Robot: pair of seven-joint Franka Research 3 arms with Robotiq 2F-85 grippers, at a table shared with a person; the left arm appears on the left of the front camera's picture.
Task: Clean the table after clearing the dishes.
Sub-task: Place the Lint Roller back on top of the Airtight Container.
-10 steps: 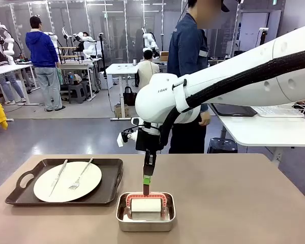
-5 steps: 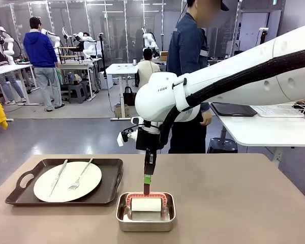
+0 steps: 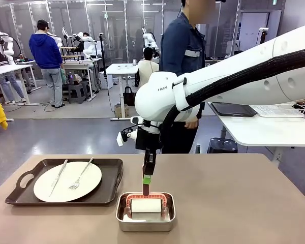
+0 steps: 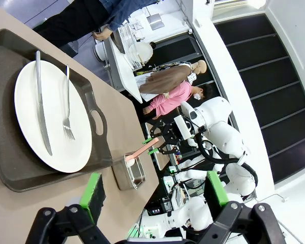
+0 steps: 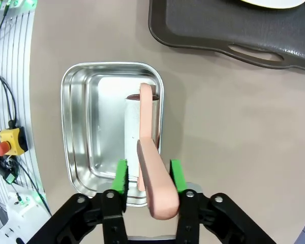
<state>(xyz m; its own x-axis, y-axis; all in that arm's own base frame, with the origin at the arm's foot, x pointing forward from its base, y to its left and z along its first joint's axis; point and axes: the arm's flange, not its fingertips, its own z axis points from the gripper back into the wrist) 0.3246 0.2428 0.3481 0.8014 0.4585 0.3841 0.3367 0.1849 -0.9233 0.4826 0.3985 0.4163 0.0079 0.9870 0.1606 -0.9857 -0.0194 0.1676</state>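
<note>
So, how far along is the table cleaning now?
Done: the rolling, it seems. In hand: the right gripper straddles the roller handle in the pan; grip unclear. To do: the tray with plate is on the table.

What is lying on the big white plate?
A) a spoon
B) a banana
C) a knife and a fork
C: a silver knife and a fork lie side by side on the white plate, which sits on the dark tray.
</note>
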